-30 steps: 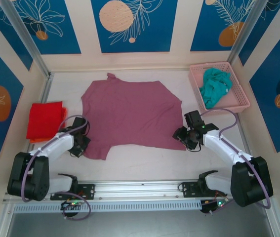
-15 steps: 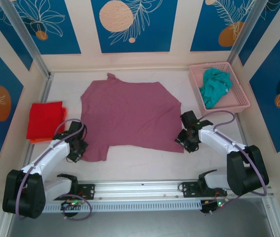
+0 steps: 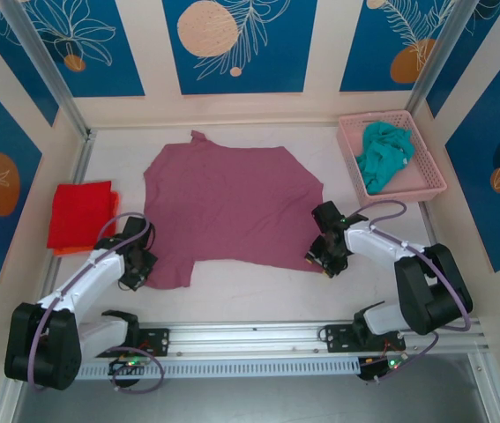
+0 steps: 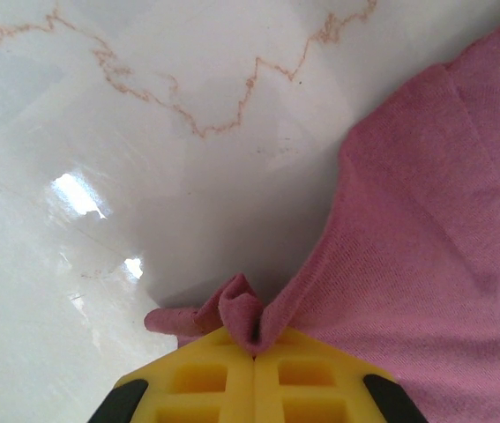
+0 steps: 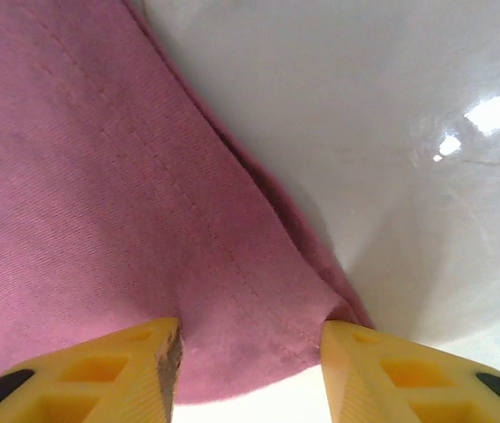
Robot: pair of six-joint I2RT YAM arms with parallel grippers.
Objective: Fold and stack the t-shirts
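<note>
The mauve-pink t-shirt lies spread flat across the middle of the table. My left gripper is shut on its near left edge; in the left wrist view a pinched fold of the pink cloth sticks up between the yellow fingers. My right gripper stands open over the shirt's near right corner, and the hemmed corner lies between its spread fingertips. A folded red t-shirt sits at the left. The teal t-shirt lies crumpled in the basket.
A pink lattice basket stands at the back right. The white marbled table shows bare in front of the shirt. A metal rail runs along the near edge by the arm bases.
My right gripper has come down onto the shirt's near right corner. The left gripper shifted slightly at first, then stayed on the left edge.
</note>
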